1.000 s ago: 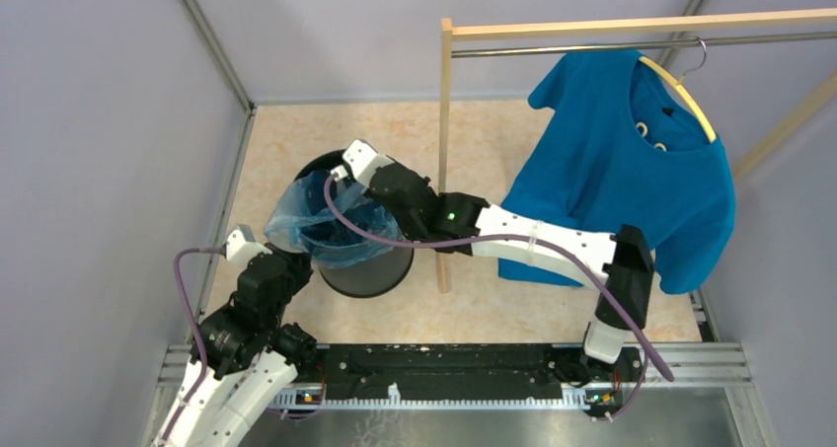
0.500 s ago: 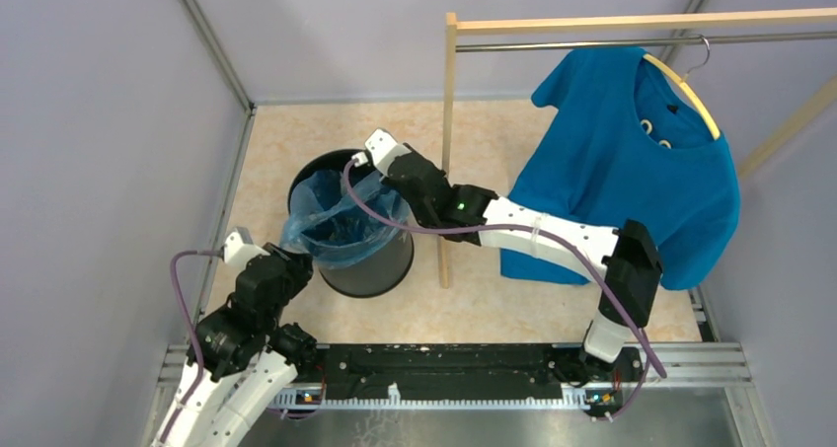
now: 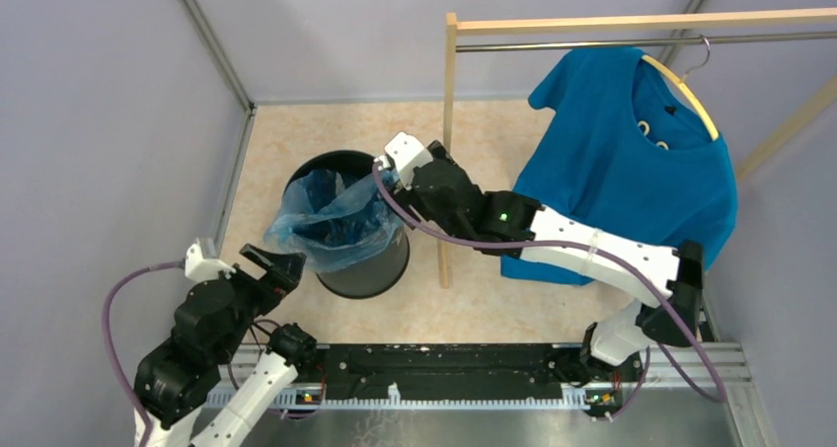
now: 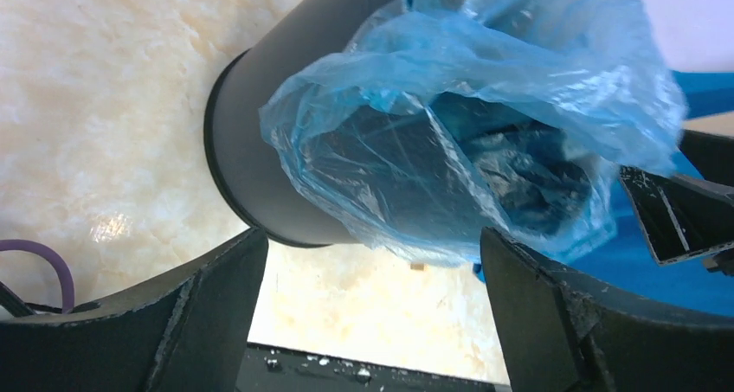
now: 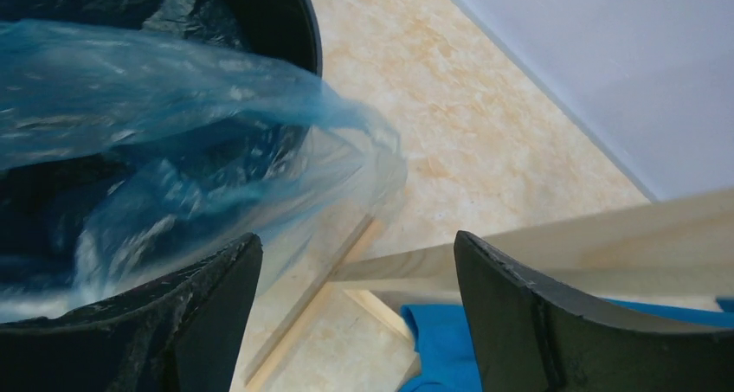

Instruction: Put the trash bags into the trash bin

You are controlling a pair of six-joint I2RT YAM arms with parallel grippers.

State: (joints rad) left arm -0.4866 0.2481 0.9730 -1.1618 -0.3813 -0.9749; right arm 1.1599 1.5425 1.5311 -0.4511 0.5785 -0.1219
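Left tool (image 3: 271, 266) is spread wide with nothing in it. The trash bag (image 3: 336, 215) sits just ahead of its tips, draped over the nearest rim of the trash bin (image 3: 373, 274), with most of it looking like it's hanging inside. Beyond that, the right tool (image 3: 397, 161) is wide and empty too, bag edge just in front of it. I'd pinch 1 loose fold per tool near the rim and pull outward gently, since that film probably tears easily.
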